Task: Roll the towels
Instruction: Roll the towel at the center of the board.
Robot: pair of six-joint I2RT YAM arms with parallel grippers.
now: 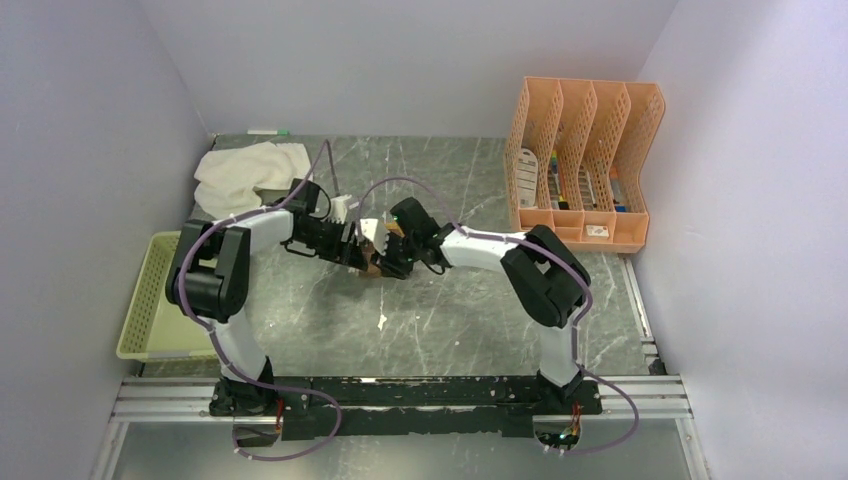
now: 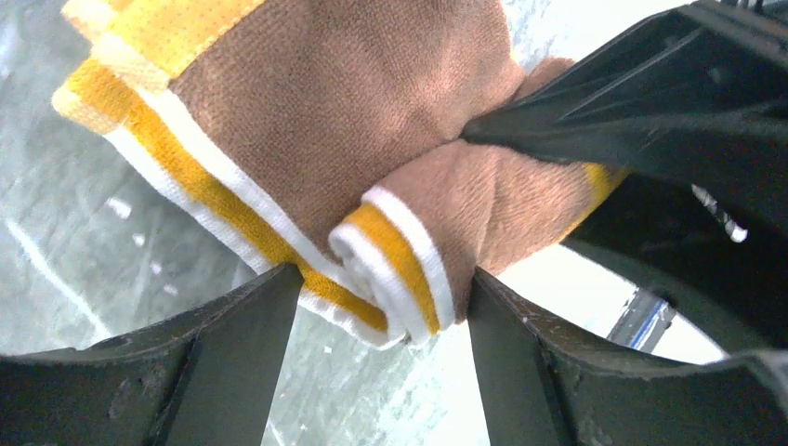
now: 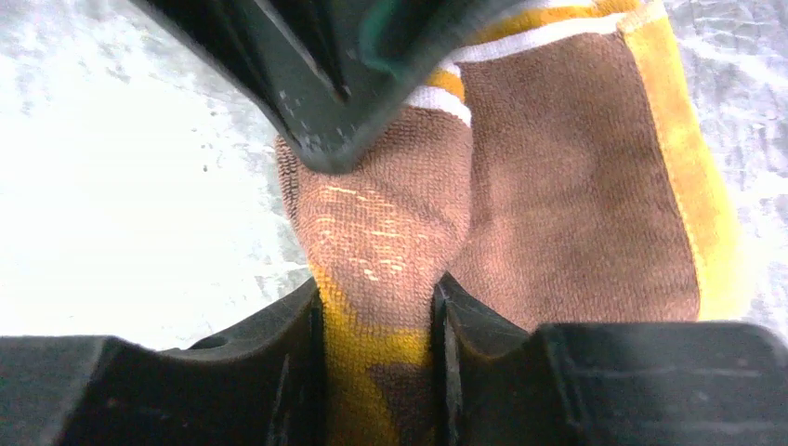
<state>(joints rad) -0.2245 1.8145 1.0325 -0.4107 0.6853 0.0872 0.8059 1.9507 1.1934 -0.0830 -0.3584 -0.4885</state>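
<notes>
Brown towel (image 2: 353, 102), half-rolled, sits mid-tabletop between both grippers. Right gripper (image 3: 376, 307) pinches one roll end; left gripper (image 2: 386, 288) straddles the other, jaws wide. Best to turn both together — keep the yellow edging aligned. Cream towel (image 1: 250, 172) waits near the back-left corner.

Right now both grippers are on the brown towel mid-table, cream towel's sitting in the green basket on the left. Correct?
Not quite. The cream towel is not in the green basket; the top external view shows it bunched on the table at the far left corner, beyond the basket. The rest holds: left gripper and right gripper both meet the brown towel mid-table.
</notes>
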